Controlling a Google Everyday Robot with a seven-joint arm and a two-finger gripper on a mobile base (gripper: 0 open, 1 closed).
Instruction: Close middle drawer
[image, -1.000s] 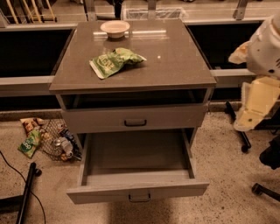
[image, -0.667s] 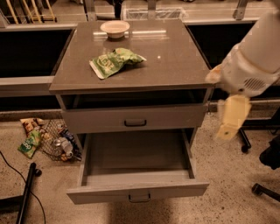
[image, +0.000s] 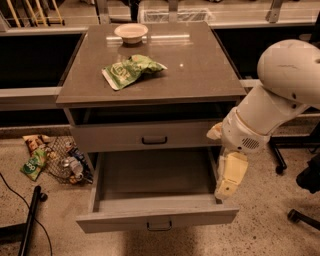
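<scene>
The middle drawer (image: 159, 216) is pulled far out of the grey cabinet. Its inside (image: 155, 175) holds nothing I can see, and its plain front with a small dark bar handle (image: 160, 226) faces me. Above it the taller uppermost drawer front (image: 150, 136) sits nearly flush. The lowest drawer is hidden beneath the open one. My gripper (image: 224, 191) hangs pointing down from the white arm (image: 280, 95). It is at the open drawer's right side wall, near its front right corner and just above the rim.
On the cabinet top (image: 200, 65) lie a green snack bag (image: 131, 70) and a white bowl (image: 131, 32). A wire basket with packets (image: 62, 162) sits on the floor to the left. A dark pole (image: 30, 215) lies at the lower left, and chair legs (image: 300, 215) stand at the right.
The arm has swung left and down from the far right. The gripper now hangs at the open drawer's right side. The drawer has not moved.
</scene>
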